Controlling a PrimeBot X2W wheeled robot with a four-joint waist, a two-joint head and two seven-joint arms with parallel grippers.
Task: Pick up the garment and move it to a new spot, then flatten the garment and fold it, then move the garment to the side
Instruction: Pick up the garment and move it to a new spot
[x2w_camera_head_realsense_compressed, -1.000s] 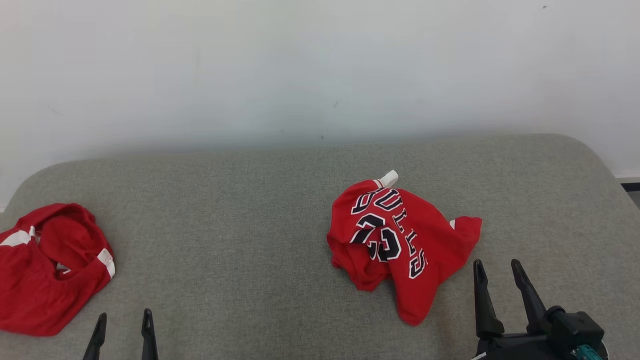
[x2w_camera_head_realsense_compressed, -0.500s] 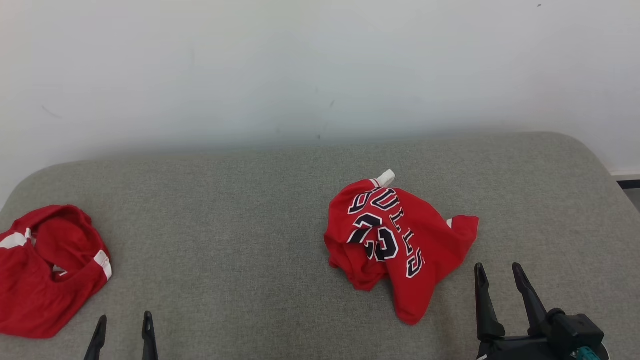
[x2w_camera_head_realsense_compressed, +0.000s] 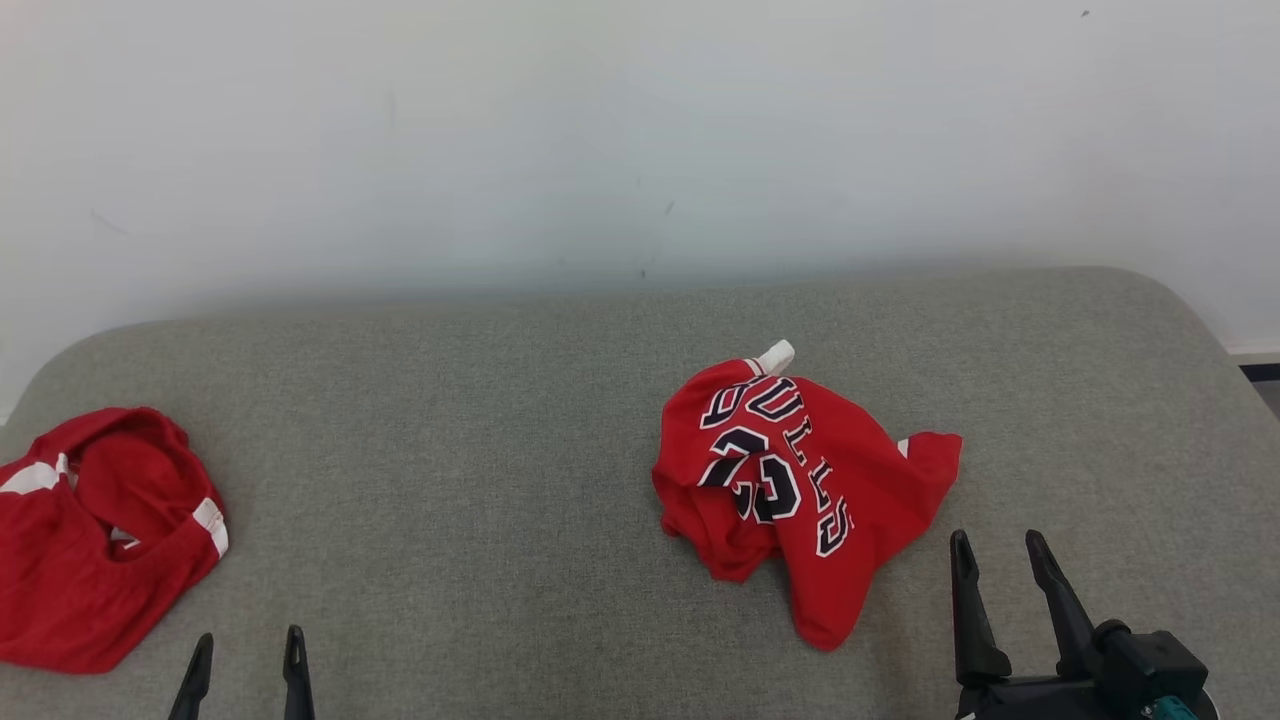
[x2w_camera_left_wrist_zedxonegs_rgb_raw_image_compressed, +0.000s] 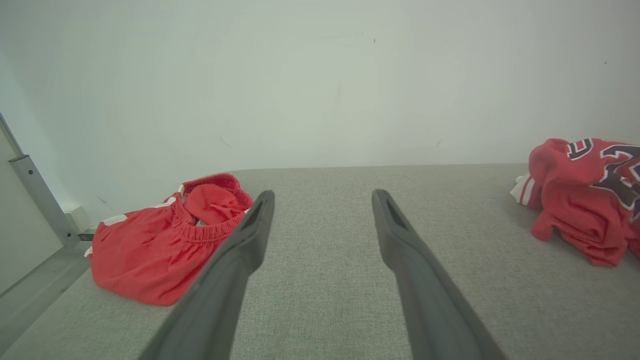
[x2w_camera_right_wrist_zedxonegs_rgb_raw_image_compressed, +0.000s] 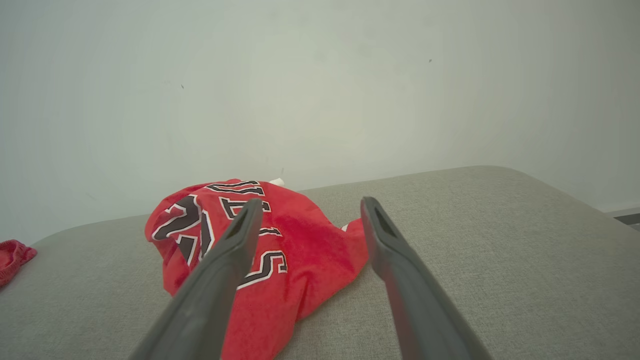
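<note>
A crumpled red jersey garment (x2w_camera_head_realsense_compressed: 790, 480) with black-and-white lettering lies on the grey cushion (x2w_camera_head_realsense_compressed: 480, 450), right of centre. My right gripper (x2w_camera_head_realsense_compressed: 997, 540) stands open just below and to the right of it, apart from the cloth. In the right wrist view the jersey (x2w_camera_right_wrist_zedxonegs_rgb_raw_image_compressed: 300, 240) sits just ahead of the open right gripper (x2w_camera_right_wrist_zedxonegs_rgb_raw_image_compressed: 312, 202), a little to its left. My left gripper (x2w_camera_head_realsense_compressed: 248, 640) is open at the lower left with nothing between its fingers. The left wrist view shows the left gripper (x2w_camera_left_wrist_zedxonegs_rgb_raw_image_compressed: 324, 195) over bare cushion, with the jersey (x2w_camera_left_wrist_zedxonegs_rgb_raw_image_compressed: 585, 190) far right.
Red shorts (x2w_camera_head_realsense_compressed: 90, 530) with white trim lie bunched at the cushion's left edge, also seen as shorts (x2w_camera_left_wrist_zedxonegs_rgb_raw_image_compressed: 165, 245) in the left wrist view. A pale wall (x2w_camera_head_realsense_compressed: 640, 130) rises behind the cushion. Bare grey cushion lies between the two red pieces.
The head camera has swayed slightly. The jersey, the shorts and both grippers keep their places.
</note>
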